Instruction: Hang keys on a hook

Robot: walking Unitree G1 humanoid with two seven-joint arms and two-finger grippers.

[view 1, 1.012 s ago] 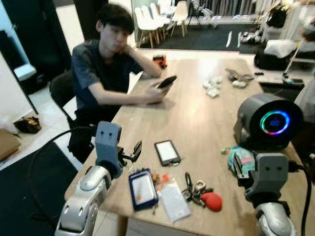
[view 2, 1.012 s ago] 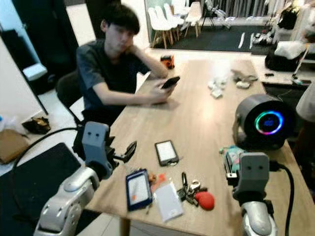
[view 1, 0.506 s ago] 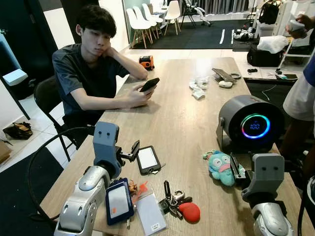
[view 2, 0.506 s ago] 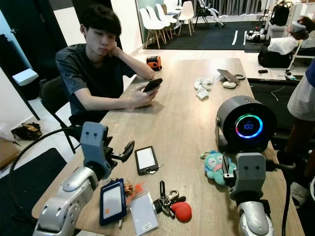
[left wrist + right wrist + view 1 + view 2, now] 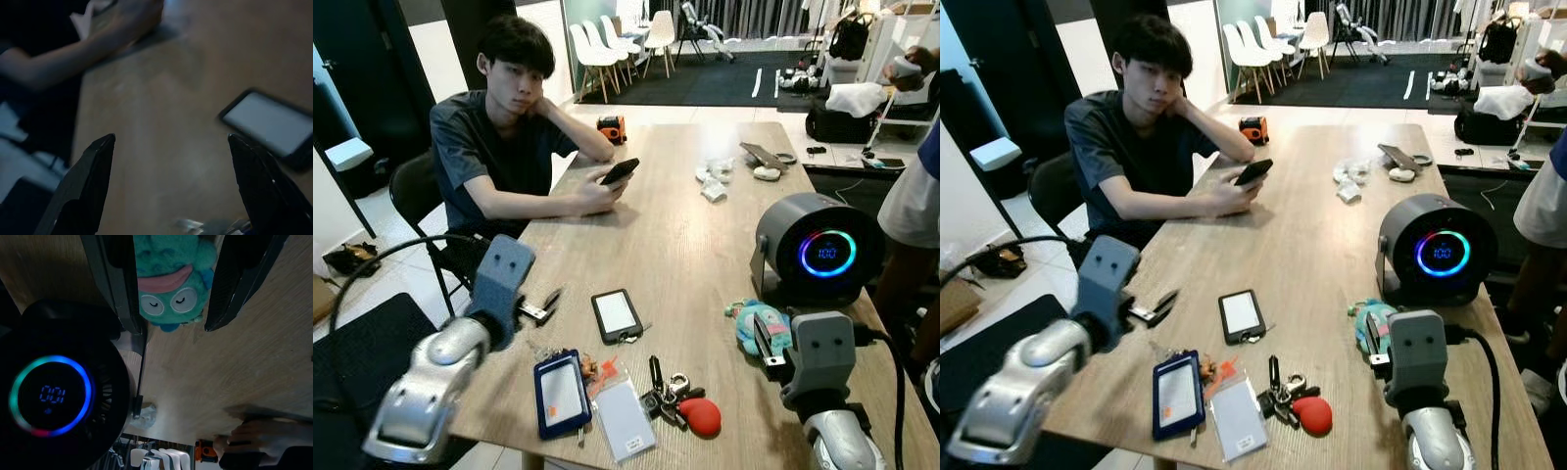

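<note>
Lying near the table's (image 5: 705, 245) front edge, the keys (image 5: 668, 390) with their red fob (image 5: 699, 416) form a loose, jangling bunch, likely best pinched at the ring. Left gripper (image 5: 540, 306) and right gripper (image 5: 176, 289) both gape wide, empty. Card holders (image 5: 560, 392) and a plush toy (image 5: 749, 328) crowd around them.

Open-plan office, long wooden table (image 5: 705, 245), white chairs (image 5: 607, 49), seated person (image 5: 499, 147)
</note>
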